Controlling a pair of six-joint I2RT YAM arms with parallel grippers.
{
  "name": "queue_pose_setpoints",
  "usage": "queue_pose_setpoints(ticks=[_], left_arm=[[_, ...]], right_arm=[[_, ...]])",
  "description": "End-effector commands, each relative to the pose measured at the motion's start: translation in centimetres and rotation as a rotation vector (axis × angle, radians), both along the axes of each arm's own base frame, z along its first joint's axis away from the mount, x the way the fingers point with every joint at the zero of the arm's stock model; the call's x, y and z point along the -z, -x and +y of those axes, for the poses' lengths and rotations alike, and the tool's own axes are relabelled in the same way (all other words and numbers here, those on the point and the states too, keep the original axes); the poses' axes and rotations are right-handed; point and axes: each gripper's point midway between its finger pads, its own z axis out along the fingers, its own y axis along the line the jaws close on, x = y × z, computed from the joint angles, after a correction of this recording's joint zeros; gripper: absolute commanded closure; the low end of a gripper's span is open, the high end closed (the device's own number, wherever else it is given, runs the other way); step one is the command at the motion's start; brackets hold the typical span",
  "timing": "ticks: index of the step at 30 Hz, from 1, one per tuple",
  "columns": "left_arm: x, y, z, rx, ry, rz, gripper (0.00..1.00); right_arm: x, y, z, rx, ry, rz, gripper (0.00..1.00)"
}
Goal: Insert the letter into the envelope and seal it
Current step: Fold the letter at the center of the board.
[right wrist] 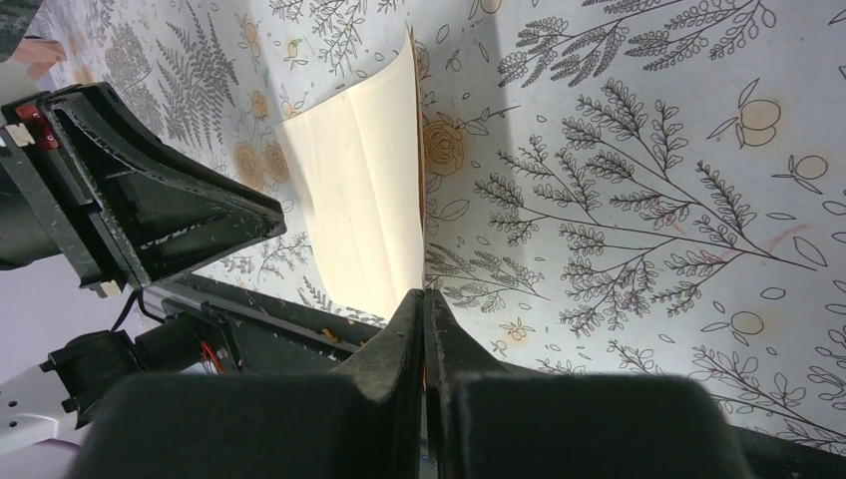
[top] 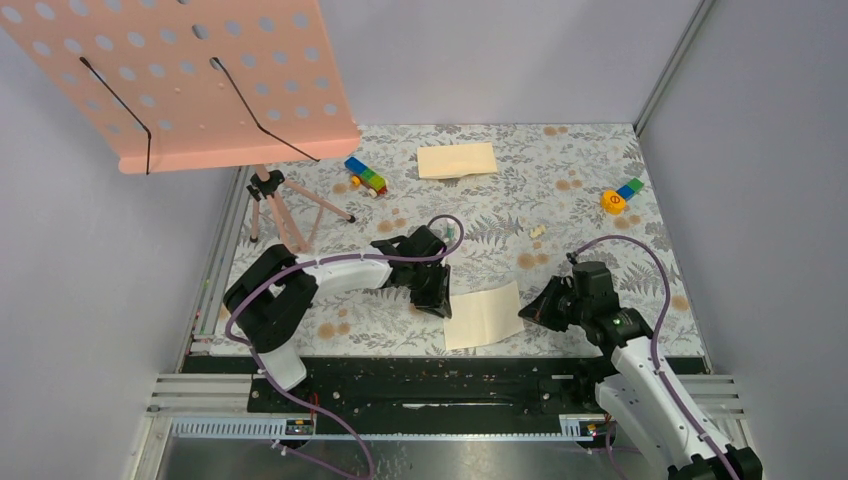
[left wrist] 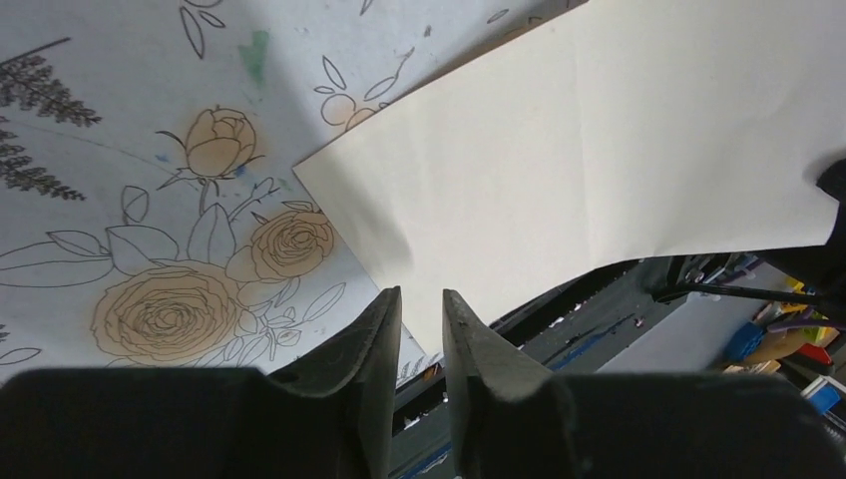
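right end effector (right wrist: 421, 292) clamped shut on letter (top: 483, 315) right edge, edge raised off table (top: 600, 260). left end effector (left wrist: 421, 295) jaws slightly apart, straddling letter's left edge. envelope (top: 457, 160) flat, well beyond letter.

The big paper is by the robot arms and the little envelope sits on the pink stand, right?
Not quite. The envelope isn't on the pink stand; the top view shows it lying on the table, at the far side. The rest is right.

Pink music stand (top: 215, 80), floral cloth (top: 560, 160), striped brick toy (top: 366, 177), yellow-blue toy (top: 621, 195) (well apart)
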Motion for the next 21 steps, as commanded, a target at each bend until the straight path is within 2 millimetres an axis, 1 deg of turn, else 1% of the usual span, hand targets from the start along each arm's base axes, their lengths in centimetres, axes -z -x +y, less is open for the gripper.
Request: queue_pose_setpoints(ticks=[1,7,12,17,21], left_arm=[[0.8,-0.9,0.2,-0.034,-0.027,-0.032,0.78],[2.7,-1.1,-0.2,-0.024,-0.044,-0.007,0.79],[3.1,-1.2,-0.5,-0.009,-0.046,-0.002,0.8],[3.4,-1.1,-0.5,0.001,-0.051,0.0,0.8],[3.4,-1.1,-0.5,0.005,-0.051,0.003,0.8]], right_arm=[[-0.4,-0.3,-0.1,0.024,-0.007,-0.012,1.0],[-1.3,-0.1,0.6,-0.003,-0.05,-0.037,1.0],[-2.5,0.2,1.5,-0.054,-0.095,-0.067,1.0],[-3.8,0.3,3.3,-0.128,-0.148,-0.101,1.0],[-4.6,0.7,5.5,-0.219,-0.182,-0.113,1.0]])
